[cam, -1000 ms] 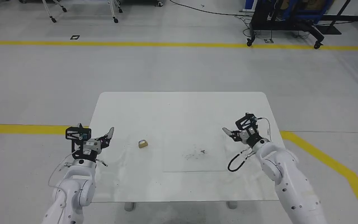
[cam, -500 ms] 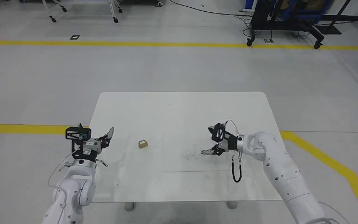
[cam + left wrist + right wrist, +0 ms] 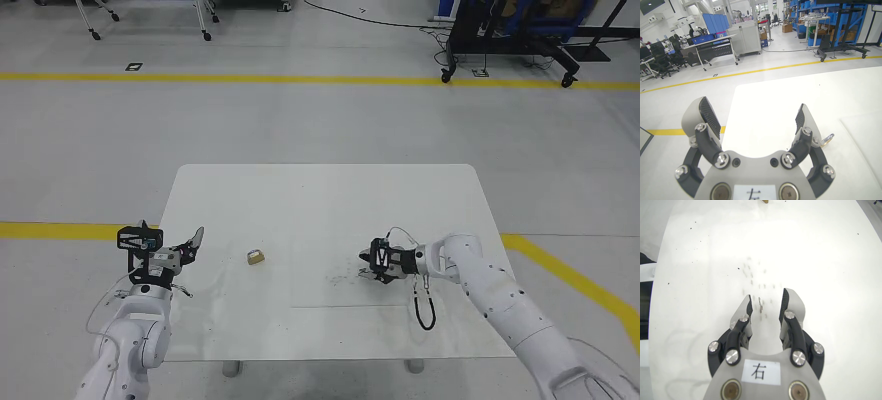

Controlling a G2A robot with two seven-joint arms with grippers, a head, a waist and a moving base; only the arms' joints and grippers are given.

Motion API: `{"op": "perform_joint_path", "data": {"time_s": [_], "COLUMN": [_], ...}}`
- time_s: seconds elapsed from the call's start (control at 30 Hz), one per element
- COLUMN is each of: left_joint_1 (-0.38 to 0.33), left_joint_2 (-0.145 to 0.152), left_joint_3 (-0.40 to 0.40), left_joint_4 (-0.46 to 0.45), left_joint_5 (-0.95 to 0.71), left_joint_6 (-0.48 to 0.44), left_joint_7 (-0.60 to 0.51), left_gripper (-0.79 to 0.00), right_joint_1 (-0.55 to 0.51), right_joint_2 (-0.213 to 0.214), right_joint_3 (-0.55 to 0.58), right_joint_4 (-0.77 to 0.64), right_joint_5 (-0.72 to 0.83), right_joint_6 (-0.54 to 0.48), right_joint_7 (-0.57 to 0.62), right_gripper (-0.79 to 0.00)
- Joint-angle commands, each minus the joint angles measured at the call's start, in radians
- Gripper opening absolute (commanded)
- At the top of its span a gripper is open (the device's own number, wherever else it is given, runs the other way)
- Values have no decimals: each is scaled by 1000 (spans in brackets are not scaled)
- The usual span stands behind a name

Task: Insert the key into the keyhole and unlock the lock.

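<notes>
A small brass lock [image 3: 256, 257] lies on the white table [image 3: 320, 195], left of the middle. In the left wrist view the lock [image 3: 827, 139] peeks out from behind one finger. My left gripper [image 3: 186, 246] hovers open at the table's left edge, its gripper [image 3: 753, 107] holding nothing. The small metal key [image 3: 760, 304] lies flat on the table between the fingers of my right gripper [image 3: 767, 293], closer to one pad and touching neither. That right gripper [image 3: 370, 263] sits open, low over the table's middle right. The lock's edge [image 3: 765, 201] shows far ahead of it.
Dark specks and scuff marks [image 3: 751, 275] dot the table around the key. A thin seam [image 3: 330, 306] runs across the table's near part. A black cable [image 3: 424, 305] loops down from the right wrist. The floor around the table has yellow lines [image 3: 300, 78].
My right arm has swung in from the table's right side toward the middle and lowered its open gripper around the key. The left arm and the lock have stayed still.
</notes>
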Motion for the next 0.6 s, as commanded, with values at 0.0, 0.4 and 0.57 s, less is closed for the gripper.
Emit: {"op": "perform_joint_path", "data": {"time_s": [0.0,0.4,0.57], "left_joint_1": [0,0,0], "left_joint_2": [0,0,0], "left_joint_3": [0,0,0], "left_joint_4": [0,0,0], "left_joint_5": [0,0,0], "left_joint_6": [0,0,0], "left_joint_7": [0,0,0], "left_gripper": [0,0,0], "right_joint_1": [13,81,75], "right_joint_2": [7,53,72], "right_joint_3": [-29,-145,-131], "right_joint_4": [9,35,4], "right_joint_5": [-6,-70,-104], "right_joint_6": [0,0,1], "right_joint_7": [-32,-194,-243], "right_gripper": [-646,-785,-785]}}
